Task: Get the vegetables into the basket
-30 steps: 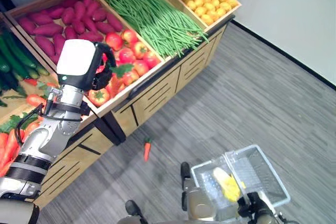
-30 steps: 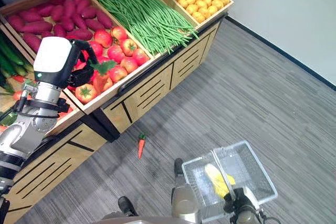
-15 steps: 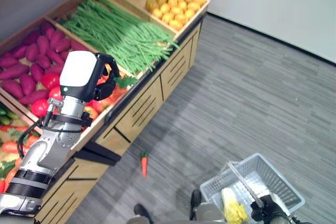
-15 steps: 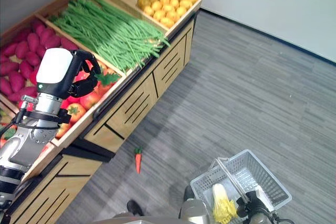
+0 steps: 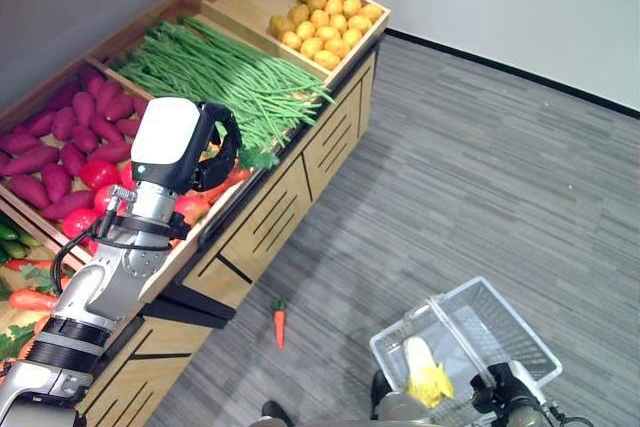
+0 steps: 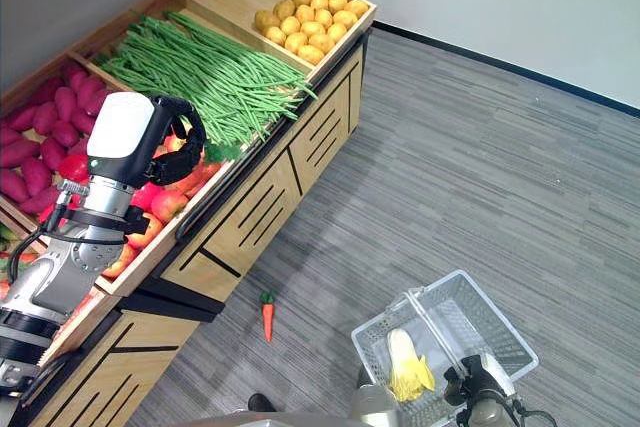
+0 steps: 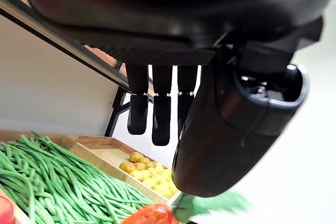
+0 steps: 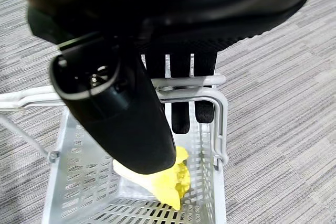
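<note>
I've got the left hand [image 5: 212, 143] up over the front edge of the produce stand [image 5: 300, 162], fingers curled round a carrot [image 7: 152, 215] w/ a green leafy top; in the left wrist view the carrot and leaf sit just under the thumb, fingers [image 7: 160, 119] hanging curled above it. The hand is above the tomato bin [image 6: 160, 209], next to the green beans [image 5: 220, 72].

Right hand [image 6: 478, 379] is low at the bottom of the head views, closed round the handle of the white wire basket [image 5: 525, 337]; the right wrist view shows fingers [image 8: 181, 114] wrapped over the handle bar (thumb on the near side). Basket is held just above the grey floor [image 5: 480, 177], well apart from the stand. Inside it lies a yellow veg w/ pale base [image 5: 425, 372], prob. a corn cob or cabbage, can't tell which.

A small carrot [image 5: 279, 321] lies on the floor betw. the stand and the basket, green top pointing toward the stand.

Other bins: purple sweet potatoes [image 5: 55, 142] left of the tomatoes, yellow potatoes [image 5: 320, 27] at the far end, carrots [image 5: 30, 299] and cucumbers [image 5: 12, 239] at the near left edge
</note>
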Robot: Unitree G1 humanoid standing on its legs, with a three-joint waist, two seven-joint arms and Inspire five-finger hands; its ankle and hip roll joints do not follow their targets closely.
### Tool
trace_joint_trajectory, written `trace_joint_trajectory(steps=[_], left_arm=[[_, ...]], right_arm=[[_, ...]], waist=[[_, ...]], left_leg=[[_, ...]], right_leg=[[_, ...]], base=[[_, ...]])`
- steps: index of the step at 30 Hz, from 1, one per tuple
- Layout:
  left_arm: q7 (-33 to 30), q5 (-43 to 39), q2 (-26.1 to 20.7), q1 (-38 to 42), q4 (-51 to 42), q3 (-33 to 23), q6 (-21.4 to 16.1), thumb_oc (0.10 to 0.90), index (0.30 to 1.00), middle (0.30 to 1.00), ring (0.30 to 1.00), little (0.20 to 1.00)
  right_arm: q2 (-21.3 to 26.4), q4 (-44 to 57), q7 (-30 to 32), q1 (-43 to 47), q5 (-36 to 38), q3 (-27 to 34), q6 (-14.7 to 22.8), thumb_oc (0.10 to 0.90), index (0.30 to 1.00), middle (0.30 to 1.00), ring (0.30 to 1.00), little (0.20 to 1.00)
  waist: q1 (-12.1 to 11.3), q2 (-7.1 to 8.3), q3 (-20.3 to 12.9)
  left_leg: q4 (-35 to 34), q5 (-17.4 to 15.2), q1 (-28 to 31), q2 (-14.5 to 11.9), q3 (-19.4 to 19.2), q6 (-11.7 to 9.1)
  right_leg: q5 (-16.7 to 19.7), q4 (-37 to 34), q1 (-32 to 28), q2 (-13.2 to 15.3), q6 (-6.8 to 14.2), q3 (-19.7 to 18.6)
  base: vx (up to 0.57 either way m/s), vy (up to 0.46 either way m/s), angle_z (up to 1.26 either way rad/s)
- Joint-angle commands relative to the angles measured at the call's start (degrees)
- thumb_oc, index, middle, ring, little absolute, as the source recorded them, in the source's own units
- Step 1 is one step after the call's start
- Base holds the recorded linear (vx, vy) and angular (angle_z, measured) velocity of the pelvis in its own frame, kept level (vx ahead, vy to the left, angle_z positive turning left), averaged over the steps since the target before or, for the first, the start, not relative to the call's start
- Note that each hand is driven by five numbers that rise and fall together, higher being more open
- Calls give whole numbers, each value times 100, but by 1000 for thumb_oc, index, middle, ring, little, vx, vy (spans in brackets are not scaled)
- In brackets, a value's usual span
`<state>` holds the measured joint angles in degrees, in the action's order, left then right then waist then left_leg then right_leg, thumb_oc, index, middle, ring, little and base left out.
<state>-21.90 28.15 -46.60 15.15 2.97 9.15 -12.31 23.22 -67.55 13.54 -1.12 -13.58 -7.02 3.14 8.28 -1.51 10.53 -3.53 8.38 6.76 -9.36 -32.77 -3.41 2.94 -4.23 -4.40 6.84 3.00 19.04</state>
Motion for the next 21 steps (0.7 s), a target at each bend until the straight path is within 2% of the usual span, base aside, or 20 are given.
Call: trace_joint_trajectory(steps=[1,2,4,6,7,8,10,13,15,18,21], left_arm=[[-420,-280,-15,1020,-115,-433,-98,400,300,300,300,300],[-428,-287,3,1003,-117,-433,-100,400,300,300,300,300],[-464,-291,55,917,-175,-458,-77,400,300,300,300,300],[-641,-197,72,712,-249,-635,-45,400,300,300,300,300],[-693,-199,63,590,-281,-722,-42,400,300,300,300,300],[-691,-198,62,580,-289,-735,-42,400,300,300,300,300],[-798,-216,58,301,-365,-927,-65,400,300,300,300,300],[-771,-219,32,268,-452,-945,-82,400,300,300,300,300],[-714,-176,-76,252,-518,-882,-113,400,300,300,300,300],[-694,-178,-170,257,-529,-880,-106,400,300,300,300,300],[-672,-103,-241,264,-637,-892,-104,400,300,300,300,300]], right_arm=[[489,4,335,-60,83,171,59,400,300,300,300,300],[505,-12,337,-40,84,165,60,400,300,300,300,300],[559,-8,350,73,80,131,48,400,300,300,300,300],[586,-80,373,253,85,72,56,400,300,300,300,300],[591,-109,364,311,65,25,62,400,300,300,300,300],[591,-112,364,319,66,18,63,400,300,300,300,300],[592,-166,325,490,5,-139,101,400,300,300,300,300],[569,-153,319,461,-41,-179,108,400,300,300,300,300],[486,-131,280,406,-19,-186,80,400,300,300,300,300],[384,-151,262,365,-16,-157,40,400,300,300,300,300],[288,-186,265,372,1,-99,-16,400,300,300,300,300]], waist=[[2,-14,58],[-3,-8,74],[-145,12,148],[-333,96,166],[-429,114,183],[-423,117,176],[-572,159,188],[-515,151,145],[-420,181,34],[-398,270,12],[-343,389,57]], left_leg=[[497,-114,-228,-552,295,-838],[631,-169,-264,-553,414,-847],[694,-265,-450,-295,1180,-784],[403,-483,-774,24,2306,-589],[376,-538,-811,118,2699,-550],[374,-513,-833,124,2698,-544],[334,-582,-950,367,3449,-417],[194,-582,-807,318,3180,-392],[-41,-682,-469,435,2835,-241],[-69,-813,-304,551,2560,-111],[-101,-940,-237,733,2176,51]], right_leg=[[-308,31,52,-126,359,-51],[-334,44,40,-157,336,-99],[-347,40,38,-160,330,-309],[-278,120,191,-79,379,-698],[-273,139,203,-104,390,-883],[-252,140,227,-98,390,-885],[-230,247,325,-176,382,-1345],[-246,276,337,-168,402,-1417],[-201,311,348,-37,511,-1594],[-145,439,464,87,644,-1830],[213,501,835,258,935,-2182]], base=[[-8,-111,10],[9,-54,4],[5,12,-18],[28,42,-78],[31,28,-97],[57,32,-89],[58,89,-102],[43,132,-108],[72,346,-23],[3,266,-50],[-136,290,-60]])
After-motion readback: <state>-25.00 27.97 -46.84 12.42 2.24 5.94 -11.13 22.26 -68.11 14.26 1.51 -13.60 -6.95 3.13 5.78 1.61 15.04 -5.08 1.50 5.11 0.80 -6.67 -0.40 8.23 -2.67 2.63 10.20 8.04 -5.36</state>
